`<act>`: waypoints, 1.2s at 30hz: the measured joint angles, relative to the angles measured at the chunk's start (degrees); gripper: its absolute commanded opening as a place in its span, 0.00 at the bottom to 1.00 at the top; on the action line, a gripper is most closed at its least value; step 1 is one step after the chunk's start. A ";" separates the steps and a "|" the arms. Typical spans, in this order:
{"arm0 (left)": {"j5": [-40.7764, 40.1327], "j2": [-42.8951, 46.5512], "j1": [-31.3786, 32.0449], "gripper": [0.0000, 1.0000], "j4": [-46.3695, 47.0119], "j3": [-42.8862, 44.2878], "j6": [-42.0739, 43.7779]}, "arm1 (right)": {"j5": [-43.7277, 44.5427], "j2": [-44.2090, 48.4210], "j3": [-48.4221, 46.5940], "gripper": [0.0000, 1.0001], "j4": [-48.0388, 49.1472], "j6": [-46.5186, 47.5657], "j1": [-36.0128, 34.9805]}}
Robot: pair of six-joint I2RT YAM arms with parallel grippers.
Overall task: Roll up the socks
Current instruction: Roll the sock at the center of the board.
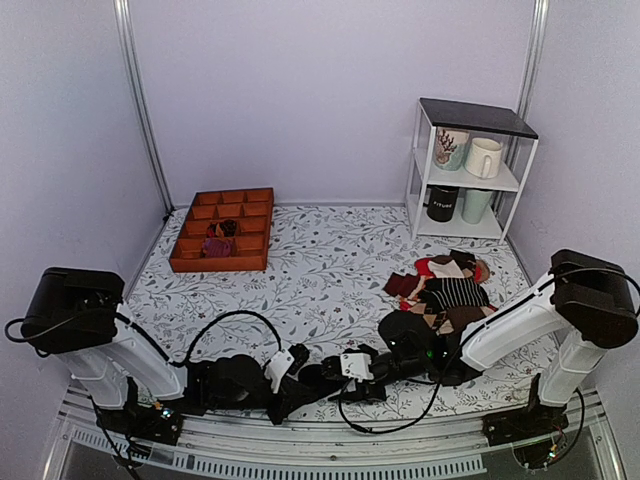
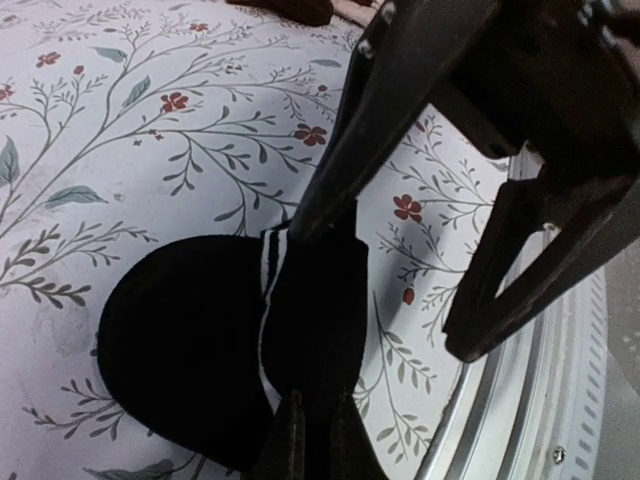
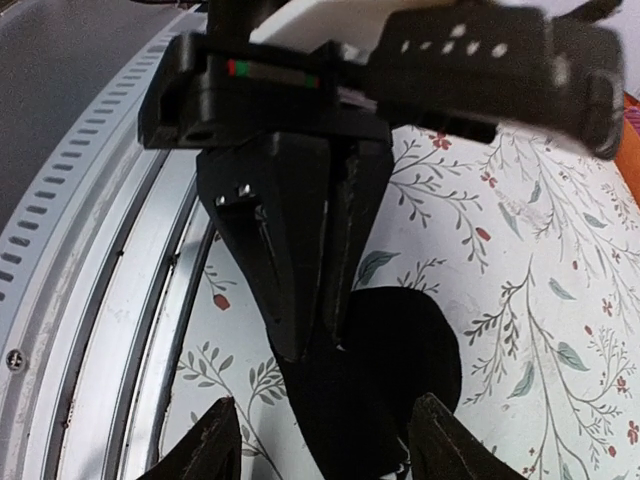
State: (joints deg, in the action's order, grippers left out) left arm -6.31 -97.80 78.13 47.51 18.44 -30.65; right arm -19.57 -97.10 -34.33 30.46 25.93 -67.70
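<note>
black socks [image 2: 190, 340] lie just beside the rail [image 3: 100, 330], bunched but not rolled. left gripper [image 2: 305, 445] pinches their striped end, and right gripper [image 3: 325, 435] stands spread above them. most rolling seems left.

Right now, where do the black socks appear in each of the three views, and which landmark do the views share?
Top external: the socks, low at centre, mostly hidden.
Left wrist: the socks, lower left of centre, white stripes showing.
Right wrist: the socks, lower centre.
Shared landmark: the metal rail along the near edge, at lower right in the left wrist view and at left in the right wrist view.
</note>
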 measured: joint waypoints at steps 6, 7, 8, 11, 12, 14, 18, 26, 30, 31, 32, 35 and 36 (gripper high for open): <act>0.61 -0.48 -0.22 0.00 1.01 -0.17 -0.52 | 1.31 -3.08 -0.17 0.57 -0.02 0.63 -0.61; 0.72 -0.55 -0.26 0.00 1.20 -0.20 -0.57 | 1.60 -3.41 -0.35 0.55 -0.02 0.63 -0.61; 0.79 -0.61 -0.28 0.00 1.33 -0.22 -0.57 | 1.92 -3.69 -0.59 0.52 -0.02 0.61 -0.61; 1.14 -0.87 -0.37 0.00 1.77 -0.22 -0.57 | 2.73 -4.15 -1.22 0.43 -0.04 0.48 -0.61; 1.20 -0.90 -0.42 0.00 1.84 -0.22 -0.57 | 2.99 -4.33 -1.53 0.39 -0.13 0.44 -0.61; 1.49 -0.96 -0.50 0.00 2.03 -0.26 -0.52 | 3.37 -4.87 -2.23 0.32 -0.57 0.46 -0.61; 1.97 -1.16 -0.68 0.00 3.10 -0.74 -0.46 | 3.39 -6.05 -3.89 0.20 -2.62 -0.31 -0.61; 0.81 3.89 -0.26 0.57 -0.13 -2.47 1.55 | 0.66 -7.34 -10.82 0.17 -13.53 -4.24 -0.46; -6.21 11.41 1.01 0.56 -10.12 -4.85 4.63 | -4.39 -9.77 -18.49 0.18 -25.11 -7.72 1.09; -7.98 12.72 1.09 0.56 -11.89 -5.16 5.81 | -5.31 -10.38 -19.96 0.18 -27.43 -8.90 1.40; -9.77 13.97 1.55 0.56 -13.31 -5.31 7.19 | -6.80 -11.23 -21.94 0.18 -30.45 -10.38 1.99; -14.43 16.20 4.02 0.55 -15.37 -4.94 12.48 | -10.43 -14.01 -27.63 0.18 -38.14 -14.62 3.87; -15.85 16.31 5.01 0.55 -15.34 -4.59 14.36 | -11.43 -14.95 -29.53 0.18 -40.59 -16.39 4.52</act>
State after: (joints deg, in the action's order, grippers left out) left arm -22.15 -81.49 83.13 32.16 13.85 -16.29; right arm -31.00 -112.05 -63.86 -10.13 9.54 -63.18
